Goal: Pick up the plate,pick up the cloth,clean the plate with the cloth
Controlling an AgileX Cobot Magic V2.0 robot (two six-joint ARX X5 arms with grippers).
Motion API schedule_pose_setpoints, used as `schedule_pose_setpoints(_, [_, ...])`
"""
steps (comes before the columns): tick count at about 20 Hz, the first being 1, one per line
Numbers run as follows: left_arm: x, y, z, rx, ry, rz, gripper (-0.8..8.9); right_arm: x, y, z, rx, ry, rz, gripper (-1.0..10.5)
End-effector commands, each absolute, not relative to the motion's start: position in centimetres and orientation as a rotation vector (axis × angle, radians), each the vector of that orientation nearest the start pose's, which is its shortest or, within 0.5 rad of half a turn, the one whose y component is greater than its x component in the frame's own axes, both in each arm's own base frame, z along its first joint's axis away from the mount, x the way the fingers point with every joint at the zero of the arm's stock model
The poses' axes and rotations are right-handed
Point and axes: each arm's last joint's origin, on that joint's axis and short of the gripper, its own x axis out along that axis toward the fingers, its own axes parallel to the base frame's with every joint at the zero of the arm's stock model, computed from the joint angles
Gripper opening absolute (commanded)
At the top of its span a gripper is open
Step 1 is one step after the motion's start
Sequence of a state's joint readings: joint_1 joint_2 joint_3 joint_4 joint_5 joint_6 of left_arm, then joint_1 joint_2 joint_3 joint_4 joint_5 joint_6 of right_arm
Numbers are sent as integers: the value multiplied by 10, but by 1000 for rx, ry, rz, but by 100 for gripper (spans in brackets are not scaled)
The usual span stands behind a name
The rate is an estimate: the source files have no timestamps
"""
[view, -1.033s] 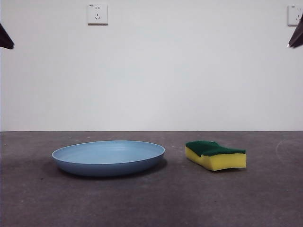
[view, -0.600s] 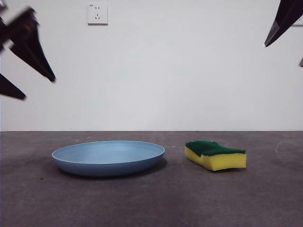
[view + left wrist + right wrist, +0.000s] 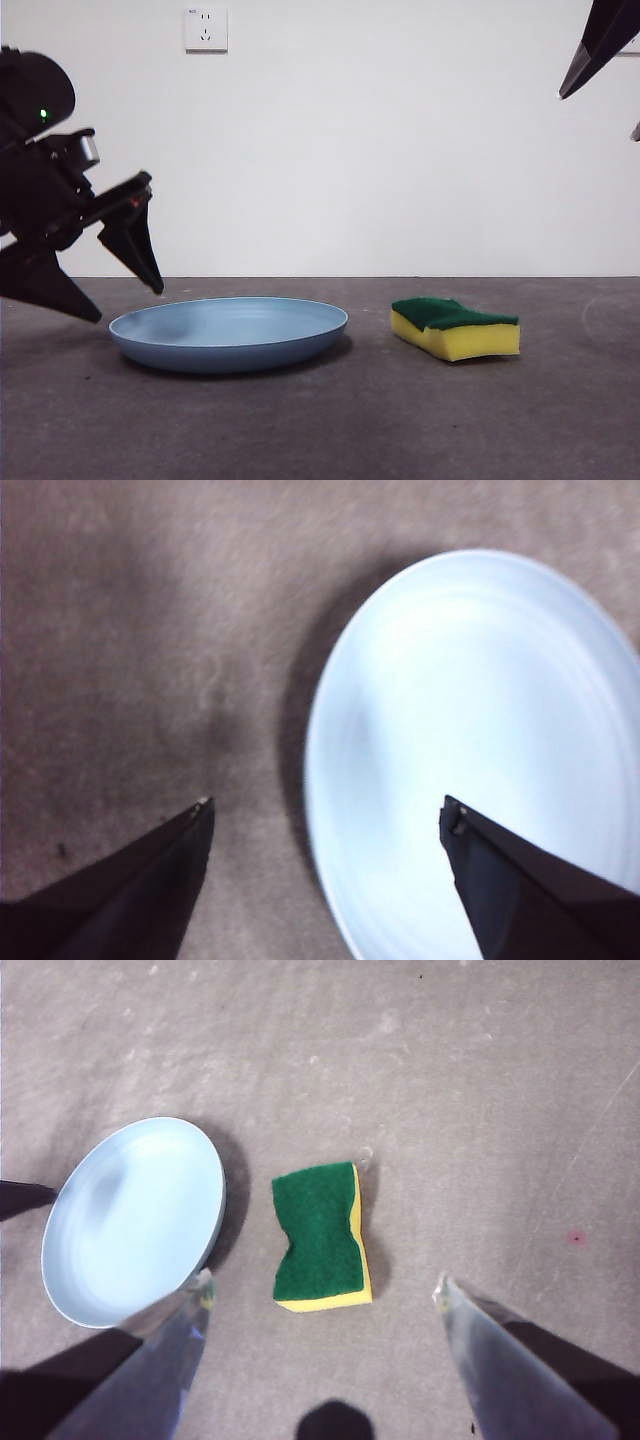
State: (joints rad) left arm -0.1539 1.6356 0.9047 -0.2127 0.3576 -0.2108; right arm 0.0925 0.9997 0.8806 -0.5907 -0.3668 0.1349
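Note:
The light-blue plate (image 3: 230, 333) lies flat on the grey table left of centre; it also shows in the left wrist view (image 3: 480, 750) and the right wrist view (image 3: 135, 1220). The cloth, a yellow sponge with a green top (image 3: 456, 328), lies to its right, apart from it, and shows in the right wrist view (image 3: 321, 1237). My left gripper (image 3: 125, 300) is open just above the plate's left rim, one jaw outside the rim and one over the plate (image 3: 325, 815). My right gripper (image 3: 320, 1290) is open and empty, high above the sponge; only a black tip (image 3: 600, 45) shows at the top right.
A white wall with a socket (image 3: 206, 29) stands behind the table. Bare grey tabletop (image 3: 330, 420) lies in front of the plate and sponge. A faint mark (image 3: 577, 1237) is on the table beside the sponge.
My left gripper has come down from the top left corner to just above the plate's left rim. The right gripper's tip came into view early on and then held still. Plate and sponge have not moved.

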Motion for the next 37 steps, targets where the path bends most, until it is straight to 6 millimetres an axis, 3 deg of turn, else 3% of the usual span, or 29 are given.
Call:
schedule_pose_setpoints(1, [311,-62,166,-279,1006,-374,376,198,29,296,229,731,395,382])
schedule_pose_setpoints(8, [313,-77,149,-237,1052,-373,370,197,36,296,217,736,427,382])
schedule_pose_setpoints(9, [312,-78,149,-233,1053,-371,315,197,37,296,214,737,433,382])
schedule_pose_setpoints(11, [313,-78,149,-224,1049,-366,-15,196,41,296,208,737,450,381])
schedule_pose_setpoints(15, [313,-79,154,-220,1023,-369,-7,201,53,294,182,733,505,378])
schedule_pose_setpoints(18, [307,-77,181,-218,931,-384,-7,215,67,286,136,799,546,378])
schedule_pose_setpoints(21, [293,-74,220,-215,812,-398,-7,242,87,278,38,865,553,378])
schedule_pose_setpoints(24, [268,-66,258,-167,701,-357,-7,267,107,264,-88,959,532,374])
schedule_pose_setpoints(27, [240,-59,287,-132,631,-335,-7,287,126,238,-187,1046,520,373])
schedule_pose_setpoints(32, [205,-51,308,-117,600,-327,-7,306,141,197,-233,1128,511,372])
schedule_pose_setpoints(37, [196,-49,309,-110,634,-327,-7,317,148,176,-243,1125,503,248])
